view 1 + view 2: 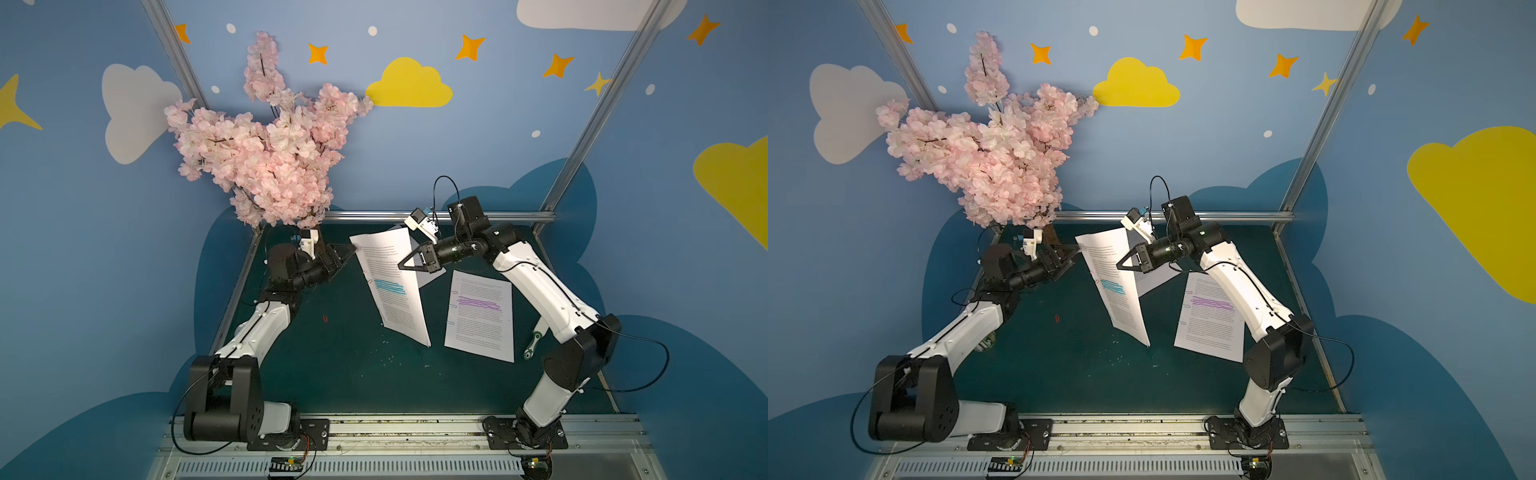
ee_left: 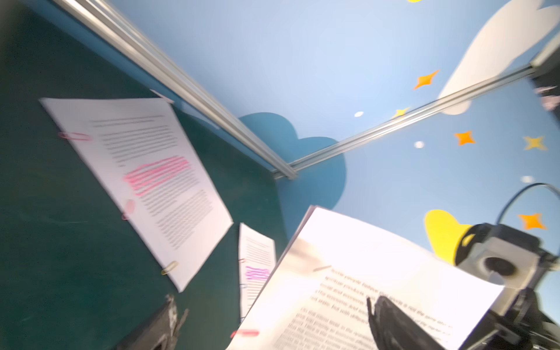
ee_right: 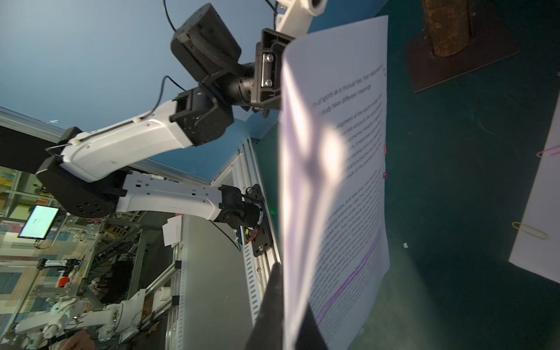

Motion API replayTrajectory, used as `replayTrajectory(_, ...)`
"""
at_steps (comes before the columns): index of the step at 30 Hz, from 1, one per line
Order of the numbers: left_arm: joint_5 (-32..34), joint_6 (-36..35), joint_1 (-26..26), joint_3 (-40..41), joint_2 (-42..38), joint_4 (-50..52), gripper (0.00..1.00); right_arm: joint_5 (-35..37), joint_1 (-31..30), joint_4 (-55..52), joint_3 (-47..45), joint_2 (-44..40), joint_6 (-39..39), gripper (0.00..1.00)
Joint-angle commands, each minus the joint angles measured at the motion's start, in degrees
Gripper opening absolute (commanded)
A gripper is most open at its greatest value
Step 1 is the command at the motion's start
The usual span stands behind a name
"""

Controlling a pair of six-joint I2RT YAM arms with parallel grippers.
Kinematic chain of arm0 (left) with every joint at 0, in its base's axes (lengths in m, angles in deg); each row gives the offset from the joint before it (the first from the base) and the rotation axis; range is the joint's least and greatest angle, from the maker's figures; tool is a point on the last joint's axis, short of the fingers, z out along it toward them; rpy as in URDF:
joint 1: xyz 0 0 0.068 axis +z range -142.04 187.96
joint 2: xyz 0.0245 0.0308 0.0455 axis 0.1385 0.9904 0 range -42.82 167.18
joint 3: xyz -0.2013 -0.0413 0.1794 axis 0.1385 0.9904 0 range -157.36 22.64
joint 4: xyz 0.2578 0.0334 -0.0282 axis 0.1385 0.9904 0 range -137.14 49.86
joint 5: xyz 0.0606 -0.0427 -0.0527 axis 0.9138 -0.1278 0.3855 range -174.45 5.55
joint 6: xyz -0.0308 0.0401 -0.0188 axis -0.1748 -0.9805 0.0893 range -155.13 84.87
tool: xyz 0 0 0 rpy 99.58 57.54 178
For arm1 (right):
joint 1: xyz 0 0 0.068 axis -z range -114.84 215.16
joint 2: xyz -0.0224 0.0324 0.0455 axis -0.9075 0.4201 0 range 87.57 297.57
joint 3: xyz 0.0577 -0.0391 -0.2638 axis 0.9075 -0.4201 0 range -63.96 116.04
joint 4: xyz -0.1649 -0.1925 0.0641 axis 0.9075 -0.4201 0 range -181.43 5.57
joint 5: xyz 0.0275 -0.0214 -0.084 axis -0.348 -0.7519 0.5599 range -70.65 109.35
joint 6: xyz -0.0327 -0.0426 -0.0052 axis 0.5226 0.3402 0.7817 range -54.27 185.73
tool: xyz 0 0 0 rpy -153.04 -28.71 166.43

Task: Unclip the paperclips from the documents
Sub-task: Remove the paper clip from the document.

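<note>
Closest in the right wrist view, my right gripper (image 3: pixel 292 286) pinches the lifted document (image 3: pixel 348 145), red paperclips (image 3: pixel 385 175) on its edge. The left wrist view shows my left gripper (image 2: pixel 269 300) gaping wide beside it, three more on the pink-band document (image 2: pixel 145 181). In a top view one loose clip (image 1: pixel 325 319) lies on the mat (image 1: pixel 332 374): barely started, I judge.

Three documents (image 1: pixel 390 286) (image 1: pixel 480 316) (image 2: pixel 145 181), about nine paperclips (image 1: pixel 325 318), two grippers (image 1: pixel 347 259) (image 1: pixel 401 266), one pink blossom tree (image 1: pixel 266 153), one green table (image 1: pixel 353 374).
</note>
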Motion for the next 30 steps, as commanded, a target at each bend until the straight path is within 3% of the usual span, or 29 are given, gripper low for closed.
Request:
replayTrajectory(1,-5.94,13.38,-0.13,1.84,2.78,-28.42,0.99,-4.94,-0.43,3.83,0.35,-1.35,-3.31,0.00)
replayTrajectory(5,-9.17,20.26,-2.11,0.11,9.01,-40.05,0.99,-8.83,-0.46,6.08,-0.54,-1.79,-3.25,0.00)
replayTrajectory(8,-10.16,29.33,-3.11,-2.29,14.22,-49.94,0.97,-8.49,0.46,5.80,-0.42,-1.84,-3.63,0.00)
replayTrajectory(14,-12.50,35.19,-4.35,-4.72,15.29,-49.94,0.92,-9.58,4.40,7.44,-1.24,-1.58,-5.88,0.00)
replayTrajectory(17,-13.00,36.17,-4.90,-4.76,14.65,-49.95,0.81,-9.81,6.64,7.72,-0.99,-1.31,-6.17,0.00)
replayTrajectory(20,-13.07,37.59,-6.46,-5.45,14.51,-49.90,0.56,-9.97,8.00,7.92,-0.52,-0.62,-6.74,0.00)
replayTrajectory(21,-13.72,37.99,-7.08,-5.96,14.50,-49.53,0.54,-10.07,8.27,8.08,-0.28,-0.37,-6.98,0.00)
replayTrajectory(24,-15.80,38.56,-8.04,-6.96,14.69,-46.65,0.58,-10.50,8.53,8.52,0.43,0.08,-7.65,0.00)
replayTrajectory(28,-17.37,35.52,-8.22,-8.59,14.04,-39.99,0.55,-10.95,9.22,8.38,0.20,-0.53,-8.16,0.00)
replayTrajectory(30,-18.40,33.36,-8.30,-10.57,13.56,-36.36,0.60,-10.94,10.17,8.41,-0.47,-1.44,-8.53,0.00)
